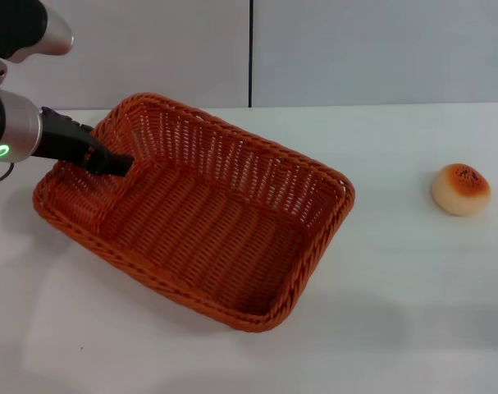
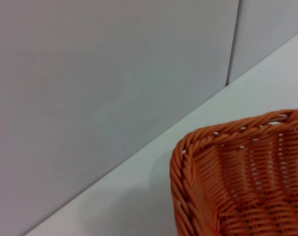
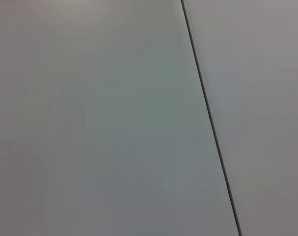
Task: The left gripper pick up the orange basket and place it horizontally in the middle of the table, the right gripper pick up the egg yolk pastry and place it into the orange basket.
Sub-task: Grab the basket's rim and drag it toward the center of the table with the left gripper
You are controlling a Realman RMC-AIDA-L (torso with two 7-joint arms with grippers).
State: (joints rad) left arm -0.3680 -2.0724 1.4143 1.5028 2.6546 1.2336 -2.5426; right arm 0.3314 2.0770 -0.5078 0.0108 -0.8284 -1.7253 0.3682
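Note:
The orange basket [image 1: 207, 222] lies at a slant on the white table [image 1: 396, 328], left of centre. Its near-left end points toward my left arm. My left gripper [image 1: 117, 162] reaches over the basket's left rim, and its black jaws are pinched on the wall near the far-left corner. In the left wrist view, one braided corner of the orange basket [image 2: 237, 187] shows with the wall behind it. The egg yolk pastry [image 1: 461, 189] sits alone on the table at the right, well away from the basket. My right gripper is out of view; the right wrist view shows only a plain wall.
A grey panelled wall [image 1: 355, 49] with a dark vertical seam runs behind the table. Bare tabletop lies between the basket and the pastry, and along the front edge.

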